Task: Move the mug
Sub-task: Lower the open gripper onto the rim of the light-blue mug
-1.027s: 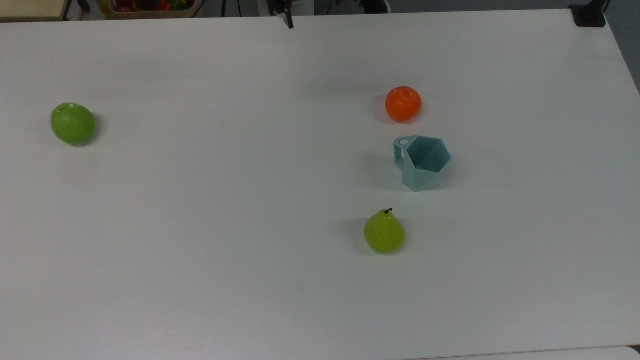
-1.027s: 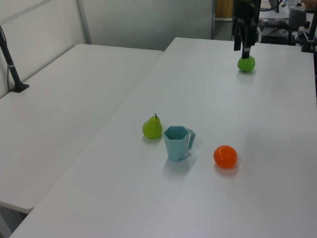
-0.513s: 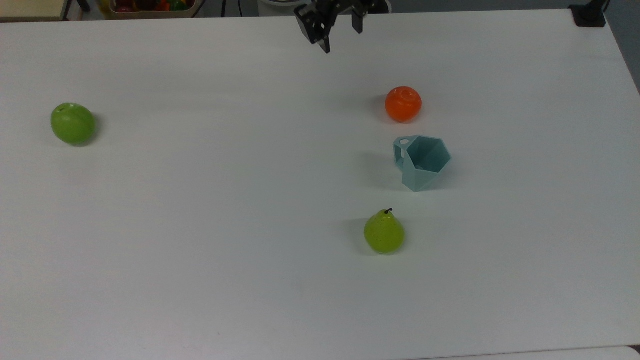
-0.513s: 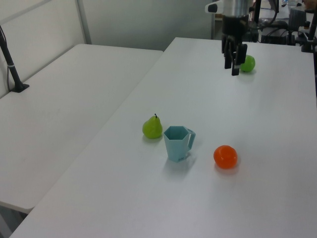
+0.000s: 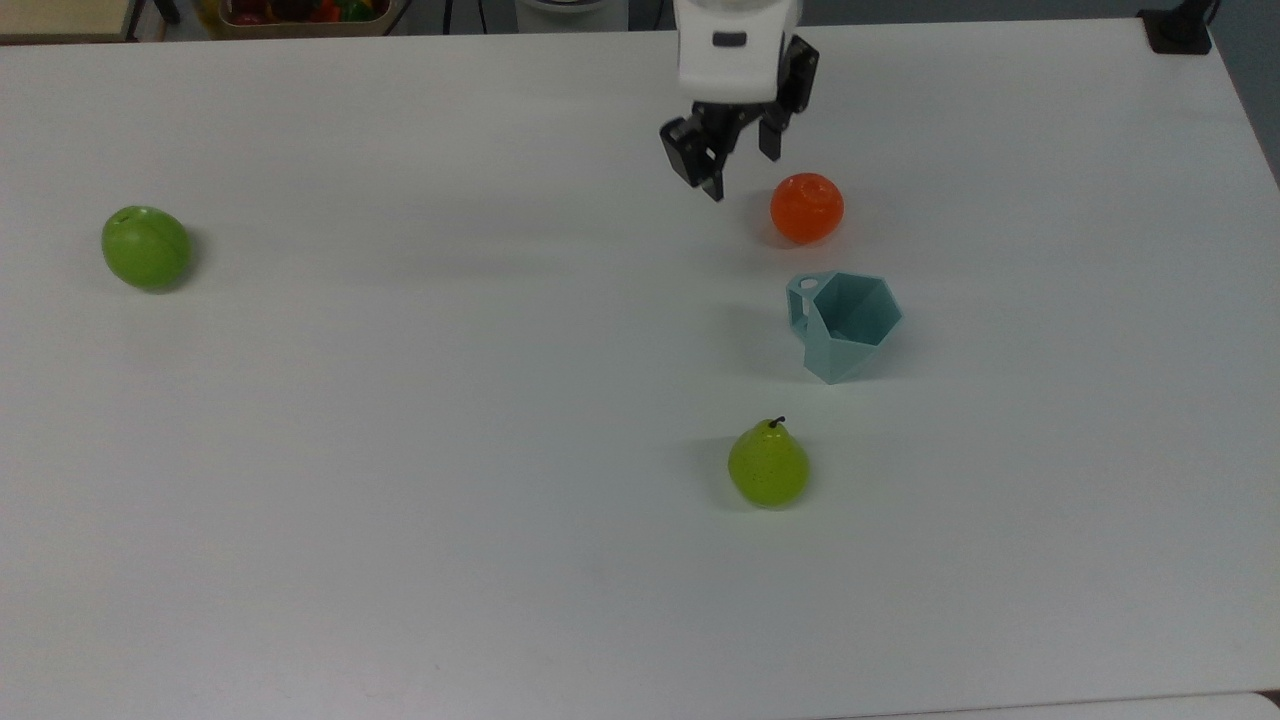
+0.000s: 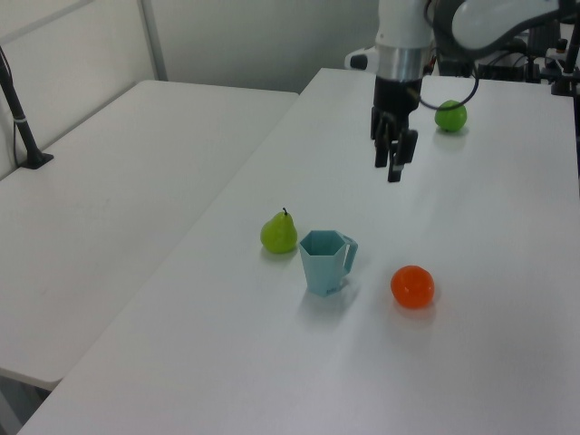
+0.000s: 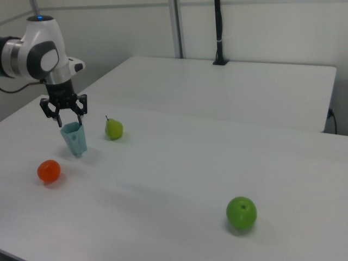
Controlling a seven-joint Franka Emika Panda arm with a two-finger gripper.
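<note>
Top view: the mug [image 5: 845, 323] stands upright and empty on the white desk [image 5: 400, 400], between an orange [image 5: 807, 207] and a pear [image 5: 768, 466], handle toward the top view's upper left. The gripper [image 5: 738, 165] hangs open, holding nothing, just beside the orange.

Left view: the handle points right; an apple [image 6: 450, 115] lies far behind.

Right view: the gripper [image 7: 69, 120] hovers just above the mug [image 7: 74, 138].

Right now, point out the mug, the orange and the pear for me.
mug [image 5: 848, 322]: top view, on its inner wall just below the rim.
orange [image 5: 806, 208]: top view, on the middle of its top.
pear [image 5: 767, 468]: top view, on its rounded body.
</note>
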